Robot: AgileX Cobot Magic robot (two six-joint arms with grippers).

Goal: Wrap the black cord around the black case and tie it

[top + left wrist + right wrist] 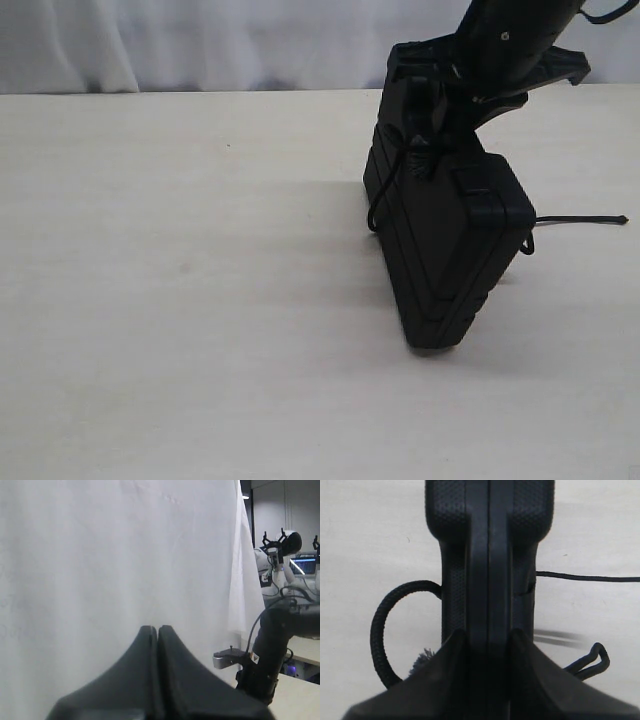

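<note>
The black case [440, 250] stands upright on its long narrow side on the pale table [180, 300], my right gripper [440, 115] at the middle of its top. In the right wrist view the case [489, 555] runs edge-on below the two fingers of the right gripper [488, 645]. The black cord [382, 630] loops out on one side of the case with a frayed end [422, 659], and a thin stretch [585, 219] trails over the table on the other side. My left gripper [157, 630] is shut on nothing, facing a white curtain, outside the exterior view.
A white curtain [200, 45] hangs behind the table's far edge. The left wrist view shows the right arm's base [267, 655] and, past the curtain, another robot [277, 555] with a screen.
</note>
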